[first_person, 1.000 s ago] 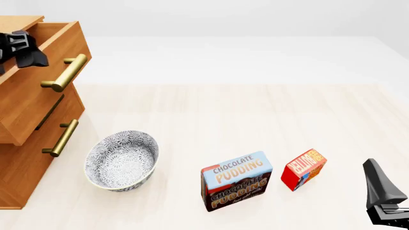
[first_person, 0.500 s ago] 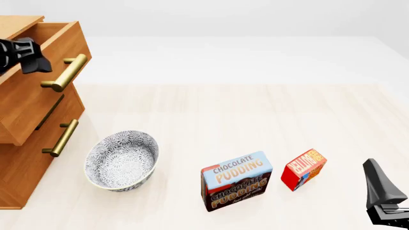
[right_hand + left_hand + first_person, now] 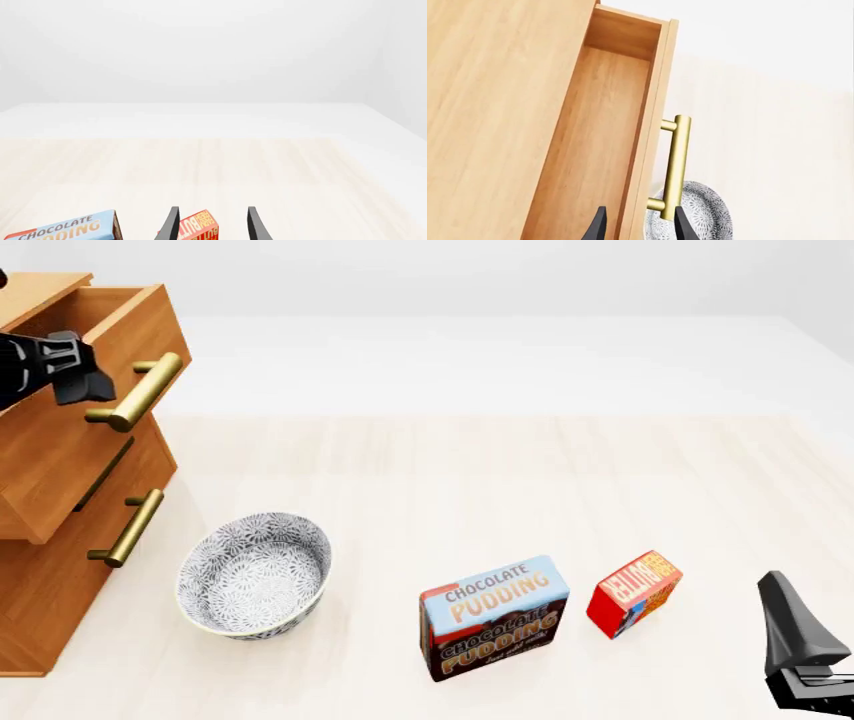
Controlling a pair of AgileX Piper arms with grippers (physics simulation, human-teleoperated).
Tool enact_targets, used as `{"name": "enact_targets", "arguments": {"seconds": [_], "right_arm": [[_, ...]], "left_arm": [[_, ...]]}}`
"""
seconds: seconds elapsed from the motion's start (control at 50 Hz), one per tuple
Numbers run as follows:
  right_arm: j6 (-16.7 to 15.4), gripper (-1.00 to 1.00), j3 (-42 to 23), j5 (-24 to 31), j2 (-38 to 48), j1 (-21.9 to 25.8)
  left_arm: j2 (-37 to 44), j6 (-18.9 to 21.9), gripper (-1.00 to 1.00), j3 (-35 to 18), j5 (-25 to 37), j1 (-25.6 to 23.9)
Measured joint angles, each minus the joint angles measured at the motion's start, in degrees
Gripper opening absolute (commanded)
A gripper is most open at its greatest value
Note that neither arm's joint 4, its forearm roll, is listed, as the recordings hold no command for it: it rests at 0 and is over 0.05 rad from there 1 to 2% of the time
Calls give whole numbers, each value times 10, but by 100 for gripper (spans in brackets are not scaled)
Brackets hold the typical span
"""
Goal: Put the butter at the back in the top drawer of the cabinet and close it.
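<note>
Since a second ago the left claw (image 3: 67, 375) has slid rightward toward the brass bar handle (image 3: 138, 390); its fingers stand apart, empty. Lower right, the right claw (image 3: 208, 225) is parted, gripping nothing. Ahead on the pale wooden desk (image 3: 534, 480) stands the small red butter box (image 3: 634, 592), beside the brown-and-blue pudding box (image 3: 494, 618) and patterned bowl (image 3: 254, 576). Upper left, the wooden cabinet's (image 3: 40, 610) top drawer (image 3: 80, 430) stands pulled out.

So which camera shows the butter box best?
The front view: the whole butter stands right of the pudding box. The right wrist view catches only its top; the left wrist view misses it.
</note>
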Motion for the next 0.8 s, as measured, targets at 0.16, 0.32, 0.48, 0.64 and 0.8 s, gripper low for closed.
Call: {"name": "enact_targets", "arguments": {"seconds": [0.16,0.32,0.48,0.64,0.8], "right_arm": [[0,100,0,0,0,0],[0,100,0,0,0,0],[0,100,0,0,0,0],[0,100,0,0,0,0],[0,100,0,0,0,0]], "left_arm": [[-2,1,100,3,-1,-3],[-4,3,100,5,-1,-7],[-4,5,100,7,-3,-9],[-3,7,100,10,-5,-11],[-1,9,100,14,-8,-14]]}}
